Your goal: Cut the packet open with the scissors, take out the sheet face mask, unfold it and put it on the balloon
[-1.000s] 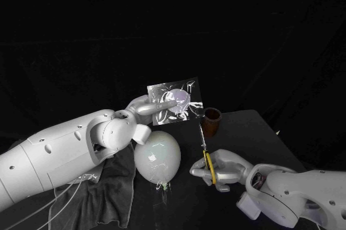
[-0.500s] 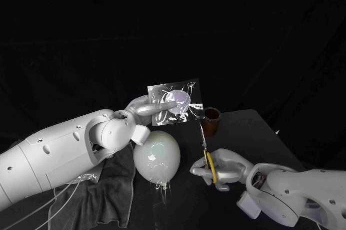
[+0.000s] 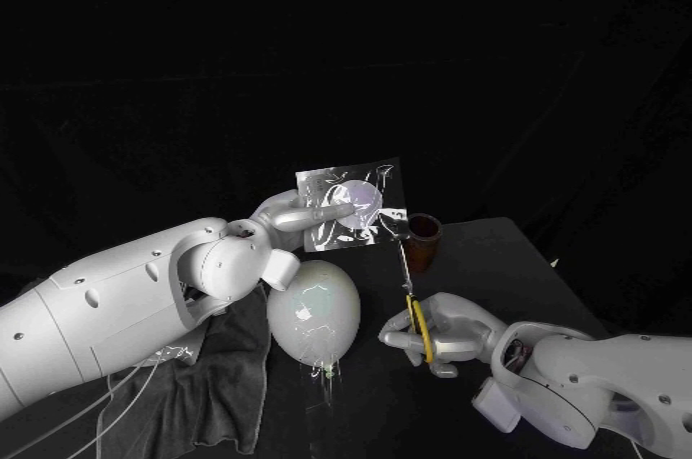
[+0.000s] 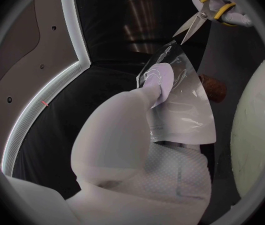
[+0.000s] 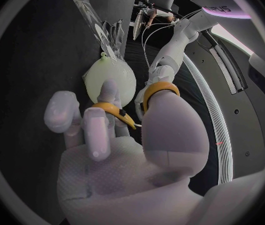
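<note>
Pinches the clear packet (image 3: 351,204) between left hand (image 3: 296,217) fingers, upright, well above the counter (image 3: 498,264). Just below: pale balloon (image 3: 315,311), knot end nearest. Grips yellow-handled scissors (image 3: 410,289) in curled right hand (image 3: 447,337) fingers, long axis near upright, tips up at the packet's lower right corner. From the left wrist, blades parted beside the packet's edge; from the right wrist, thumb through a yellow loop.

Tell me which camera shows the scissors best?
The head view: the scissors show whole, handles in the right hand, blades up by the packet. The left wrist view shows the open blades near its rim; the right wrist view the yellow handles.
</note>
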